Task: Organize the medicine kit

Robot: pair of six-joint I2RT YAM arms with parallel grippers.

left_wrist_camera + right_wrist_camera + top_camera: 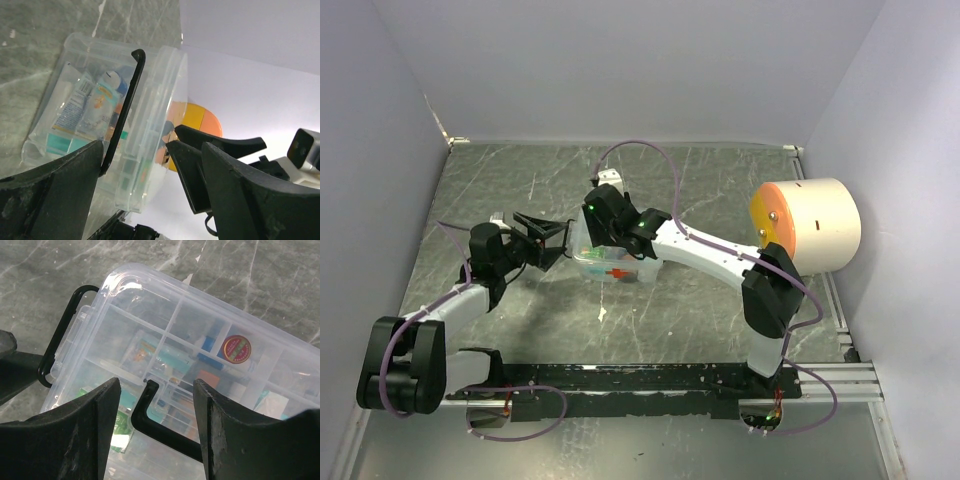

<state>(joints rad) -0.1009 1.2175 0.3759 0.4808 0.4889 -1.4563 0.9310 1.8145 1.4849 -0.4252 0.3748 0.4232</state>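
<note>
Print on the packets [75, 102] inside the medicine kit [610, 262], mid-counter [670, 335], is too small to read. The left gripper [152, 150] jaws gape beside it, holding nothing. The right gripper [157, 385] jaws, apart, straddle its black handle [160, 432].

One medicine kit [610, 265] is sitting on the one bench [670, 330]. One cream cylinder [815, 225] with an orange face is lying to the right of the kit. Two arms are leaning over the kit, the left arm [450, 305] and the right arm [710, 255], making two pairs of jaws. One round red sticker [236, 349] is showing inside the kit.
</note>
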